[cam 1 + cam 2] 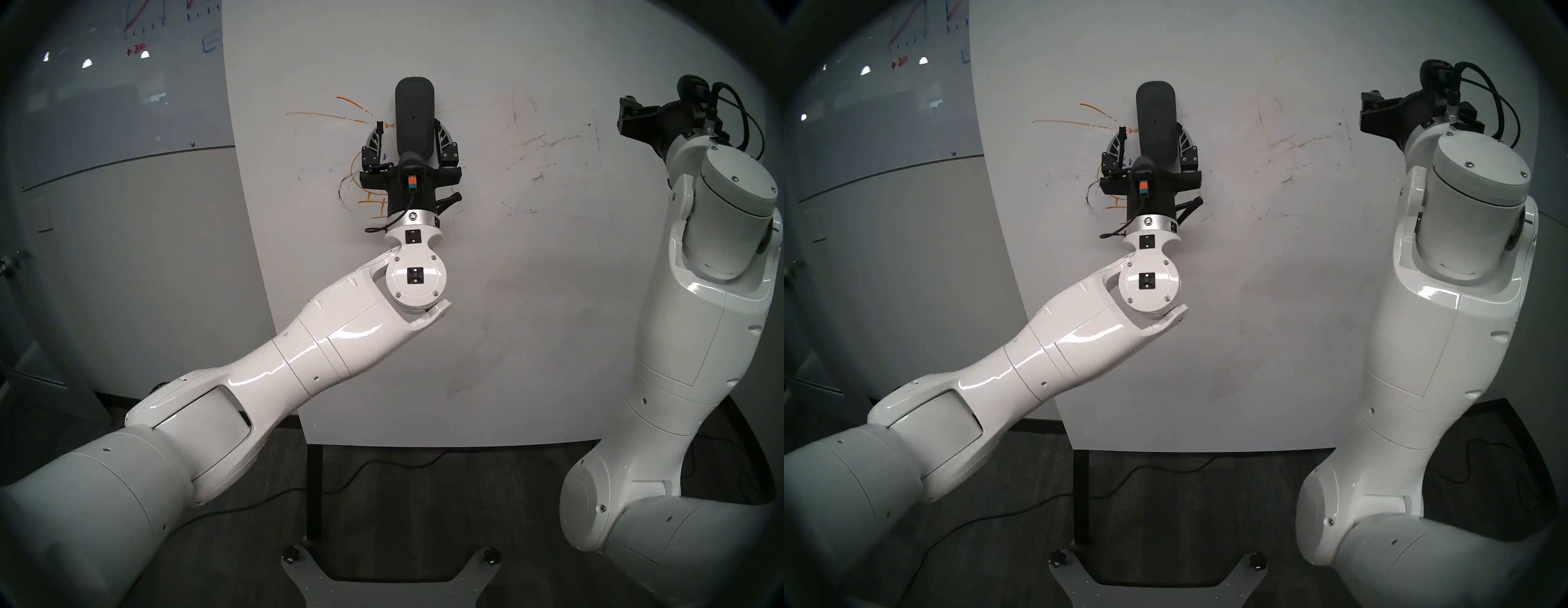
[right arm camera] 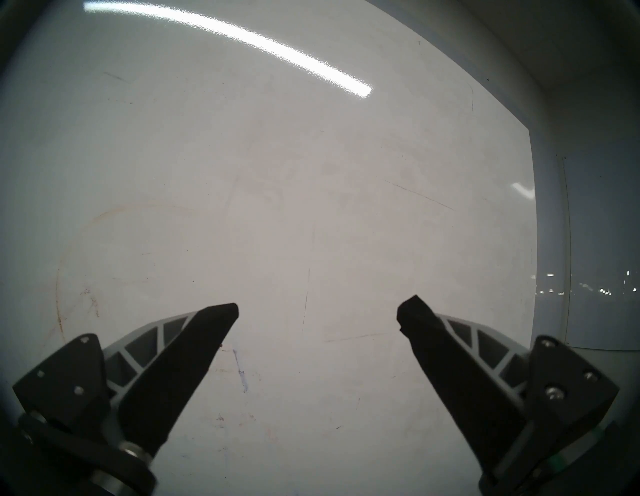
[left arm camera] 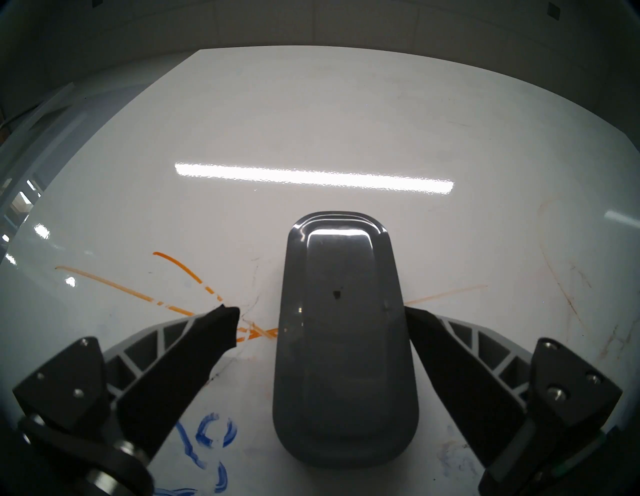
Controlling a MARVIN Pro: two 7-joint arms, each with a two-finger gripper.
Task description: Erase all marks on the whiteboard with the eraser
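The dark grey eraser (image 1: 414, 114) stands upright against the whiteboard (image 1: 466, 339), over the orange helicopter lines (image 1: 326, 114). My left gripper (image 1: 408, 124) is open and straddles the eraser's lower half. In the left wrist view the eraser (image 3: 341, 346) lies between the fingers: the right fingertip (image 3: 415, 317) is at its edge, the left fingertip (image 3: 225, 322) stands clear of it. The blue stick figure (image 3: 207, 433) and orange lines (image 3: 131, 291) show on the left. Faint reddish smudges (image 1: 547, 142) lie right of the eraser. My right gripper (image 2: 318, 310) is open and empty near the board's upper right.
A grey glass board (image 1: 106, 85) with red and blue graph lines hangs on the wall to the left. The whiteboard's dark stand post (image 1: 314, 488) and a black cable (image 1: 382, 467) are on the floor below. The right arm (image 1: 679, 339) covers the board's right edge.
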